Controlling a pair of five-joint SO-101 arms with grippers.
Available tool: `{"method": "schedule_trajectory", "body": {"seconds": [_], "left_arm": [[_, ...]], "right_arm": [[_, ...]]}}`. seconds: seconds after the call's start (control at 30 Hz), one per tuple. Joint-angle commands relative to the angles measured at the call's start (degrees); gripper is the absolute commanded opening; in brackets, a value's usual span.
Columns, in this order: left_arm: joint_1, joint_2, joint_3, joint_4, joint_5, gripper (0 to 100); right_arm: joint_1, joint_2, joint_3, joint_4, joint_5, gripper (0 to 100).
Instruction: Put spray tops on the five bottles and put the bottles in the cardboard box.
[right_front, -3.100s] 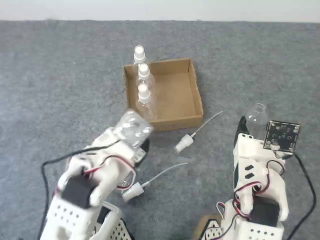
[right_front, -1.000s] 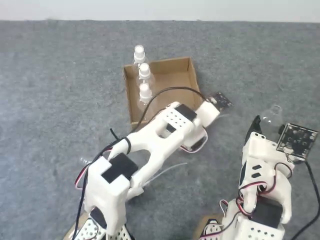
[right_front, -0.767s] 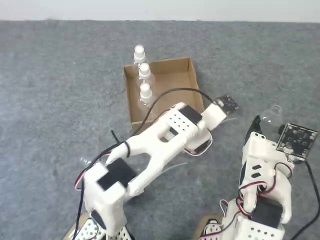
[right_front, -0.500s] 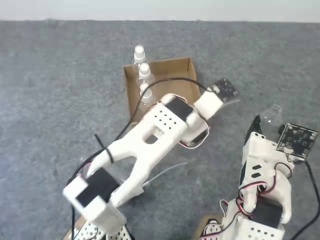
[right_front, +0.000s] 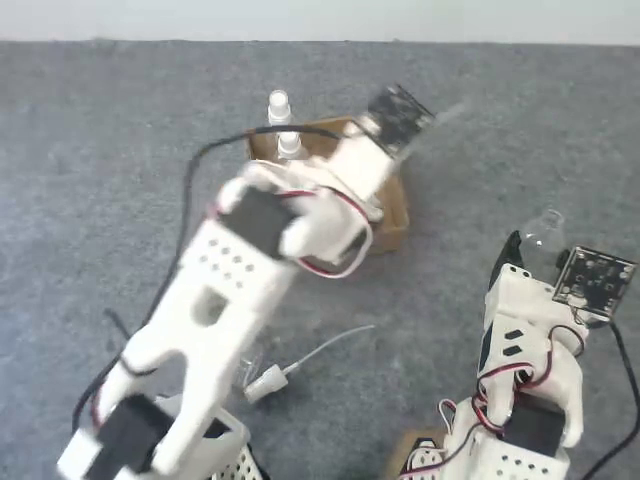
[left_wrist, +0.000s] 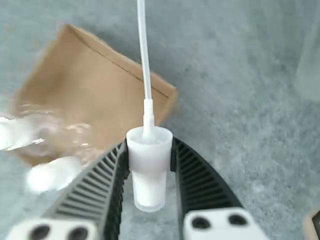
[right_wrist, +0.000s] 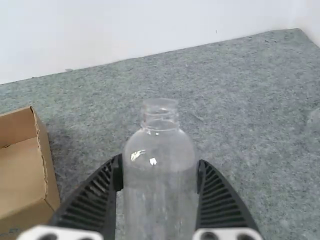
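Observation:
My left gripper (left_wrist: 148, 150) is shut on a white spray top (left_wrist: 148, 172) whose thin tube (left_wrist: 142, 55) points away from me. In the high view this gripper (right_front: 400, 115) hangs above the right part of the cardboard box (right_front: 392, 222). Inside the box, capped bottles (right_front: 289, 145) stand along its left wall, and one more capped bottle (right_front: 278, 105) shows at its far left corner. My right gripper (right_wrist: 160, 170) is shut on an upright clear bottle (right_wrist: 159, 145) with an open neck, to the right of the box (right_wrist: 20, 160). That bottle (right_front: 545, 228) stands apart from the left gripper.
A second spray top (right_front: 265, 383) with a long tube lies on the grey carpet in front of the box, near the left arm's base. Open carpet (right_front: 120, 200) stretches to the left and beyond the box. The left arm covers most of the box from above.
The left arm reached to the spray top lying by the box's near right corner, closed on it and lifted it up over the box's right part. The right arm kept still with its bottle.

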Motion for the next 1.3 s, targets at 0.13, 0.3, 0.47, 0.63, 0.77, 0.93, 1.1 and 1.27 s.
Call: {"method": "schedule_trajectory", "body": {"seconds": [0.13,0.3,0.47,0.63,0.77,0.93,1.1,1.27], "left_arm": [[-11.69,-11.08,-8.84,5.1,8.97,1],[-19.52,-12.57,-8.75,6.51,11.43,1],[-28.4,-12.13,-8.66,8.88,17.23,2],[-33.49,-12.13,-8.48,11.25,21.45,2],[-36.13,-12.04,-7.6,12.22,32.35,2],[-40.88,-12.04,-6.29,14.15,36.66,1],[-45.45,-12.4,-1.27,12.4,38.68,1],[-50.02,-12.66,4.53,6.59,46.77,1]], "right_arm": [[0.31,-0.84,0.35,-1.54,-0.62,4.4],[0.31,-0.84,0.35,-1.54,-0.62,4.4],[0.31,-0.84,0.35,-1.54,-0.62,4.4],[0.31,-0.84,0.35,-1.54,-0.62,4.4],[0.31,-0.84,0.35,-1.54,-0.62,4.4],[0.31,-0.84,0.35,-1.54,-0.62,4.4],[0.31,-0.84,0.35,-1.54,-0.62,4.4],[0.31,-0.84,0.35,-1.54,-0.62,4.4]]}}
